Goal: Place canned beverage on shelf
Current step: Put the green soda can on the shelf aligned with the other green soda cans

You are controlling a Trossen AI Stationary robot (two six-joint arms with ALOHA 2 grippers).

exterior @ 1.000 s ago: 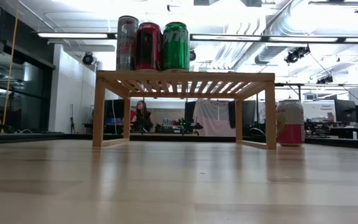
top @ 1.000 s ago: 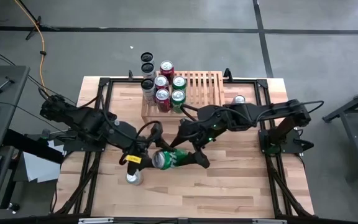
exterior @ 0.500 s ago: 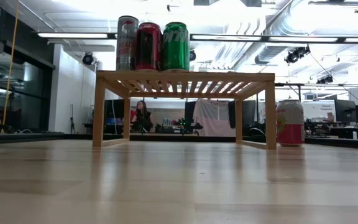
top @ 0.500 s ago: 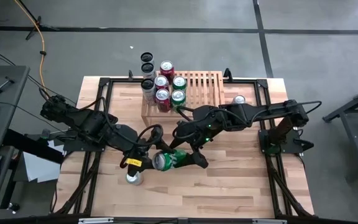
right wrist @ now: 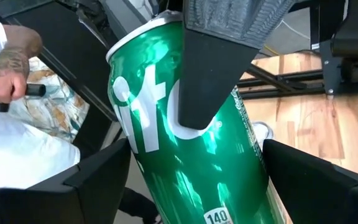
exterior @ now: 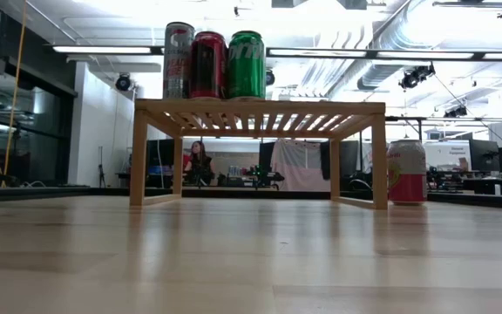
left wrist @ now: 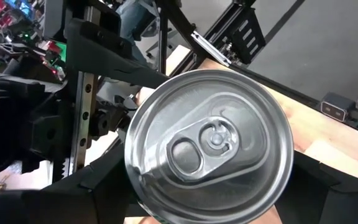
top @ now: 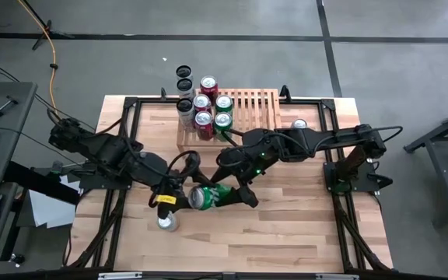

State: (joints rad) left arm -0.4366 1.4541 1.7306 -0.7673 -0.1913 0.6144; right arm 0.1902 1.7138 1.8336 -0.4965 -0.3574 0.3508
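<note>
Green can: I see it lying on its side in mid-table, held off the wood between both grippers, well in front of the shelf.
Long axis: roughly along the table's width, slightly tilted; the silver lid end points toward my left arm, the base toward the right.
Left gripper: at the lid end, fingers spread either side of the can; the left wrist view looks straight onto the lid.
Right gripper: closed across the can's green body, one dark finger laid flat over the label.
Open room: bare slats on the right part of the shelf; eight cans stand on its left part.
Edges: one can stands by the shelf's right side, another on the table just below the left gripper; two dark cans sit at the shelf's far left corner.
Change from earlier: both grippers and the can have barely moved; shelf cans unchanged.
</note>
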